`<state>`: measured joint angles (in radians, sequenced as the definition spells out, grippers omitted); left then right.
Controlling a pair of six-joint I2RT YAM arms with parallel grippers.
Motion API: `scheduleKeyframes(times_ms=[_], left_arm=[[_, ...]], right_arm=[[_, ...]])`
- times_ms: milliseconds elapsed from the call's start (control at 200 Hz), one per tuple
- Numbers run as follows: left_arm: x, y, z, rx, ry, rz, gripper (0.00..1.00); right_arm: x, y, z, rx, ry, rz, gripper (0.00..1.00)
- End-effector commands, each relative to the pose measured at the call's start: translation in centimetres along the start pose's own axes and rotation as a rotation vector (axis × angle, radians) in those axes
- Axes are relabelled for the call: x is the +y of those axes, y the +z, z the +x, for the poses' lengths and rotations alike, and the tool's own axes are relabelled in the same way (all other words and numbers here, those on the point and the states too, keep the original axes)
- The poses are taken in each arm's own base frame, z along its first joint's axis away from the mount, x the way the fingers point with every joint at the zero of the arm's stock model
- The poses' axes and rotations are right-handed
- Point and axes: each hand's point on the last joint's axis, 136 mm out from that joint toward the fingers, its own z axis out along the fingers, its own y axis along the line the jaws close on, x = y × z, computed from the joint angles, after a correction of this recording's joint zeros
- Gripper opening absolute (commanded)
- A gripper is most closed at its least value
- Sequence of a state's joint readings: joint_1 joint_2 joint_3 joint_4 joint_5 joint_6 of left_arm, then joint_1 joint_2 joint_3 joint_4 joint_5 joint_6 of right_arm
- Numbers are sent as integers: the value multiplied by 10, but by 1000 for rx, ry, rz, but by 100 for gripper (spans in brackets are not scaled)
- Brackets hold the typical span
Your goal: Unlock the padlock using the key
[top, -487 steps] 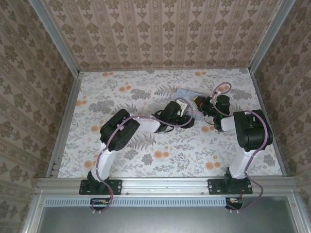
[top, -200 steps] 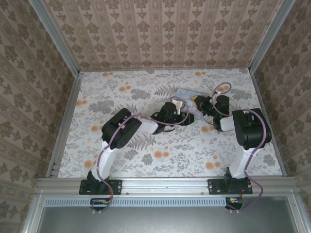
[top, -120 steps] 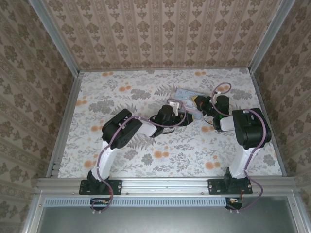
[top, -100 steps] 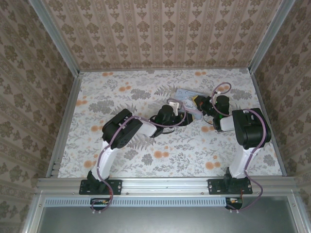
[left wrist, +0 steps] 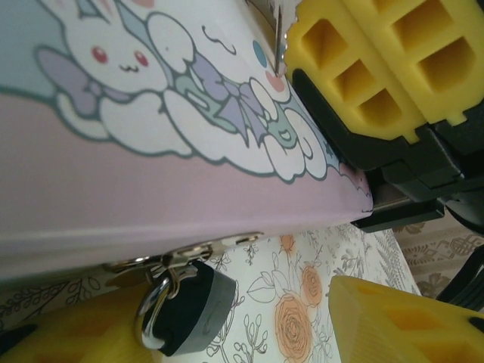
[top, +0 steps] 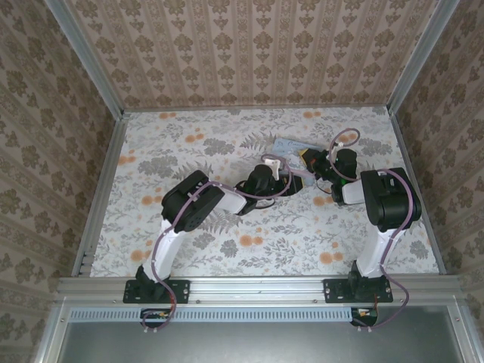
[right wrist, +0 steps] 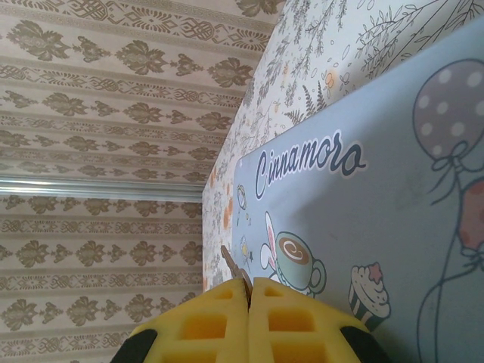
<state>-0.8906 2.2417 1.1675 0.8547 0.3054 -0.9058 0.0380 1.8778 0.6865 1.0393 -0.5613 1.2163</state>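
Observation:
The padlock (left wrist: 185,306), small and dark with a silver shackle, hangs from the hasp on the front edge of the pale cartoon-printed tin (left wrist: 151,174). My left gripper (left wrist: 242,333) is open just below that edge. Its left finger (left wrist: 68,336) lies right beside the padlock and its right finger (left wrist: 401,321) stands well apart. My right gripper (right wrist: 249,291) is shut on the key (right wrist: 236,271), whose thin brownish tip pokes out over the tin lid (right wrist: 378,219). In the left wrist view the key tip (left wrist: 280,34) shows beside the right gripper's yellow fingers (left wrist: 363,68). From above, both grippers meet at the tin (top: 290,146).
The floral tabletop (top: 227,144) is walled in by patterned panels. A metal rail (top: 102,189) runs along the left edge. Both arms crowd the right centre of the table around the tin.
My left wrist has turned but barely shifted at the tin. The right arm has barely moved and keeps hold of the key.

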Motion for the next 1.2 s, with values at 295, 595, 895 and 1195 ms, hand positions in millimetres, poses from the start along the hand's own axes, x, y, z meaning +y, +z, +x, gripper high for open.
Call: scheduleKeyframes(times_ms=[295,595,895,1195], left_arm=[[27,3,27,34,-77,-70,50],[38,2,29,34,-94,-95,38],[43,2,29,31,-110,-103,27],[42,-5,18,13,-149,-75,5]], right_arm=[[-20,2,8,17,46,52,0],[-22,3,9,16,51,50,0],[-19,3,8,18,52,42,0],[2,-1,9,40,18,7,0]])
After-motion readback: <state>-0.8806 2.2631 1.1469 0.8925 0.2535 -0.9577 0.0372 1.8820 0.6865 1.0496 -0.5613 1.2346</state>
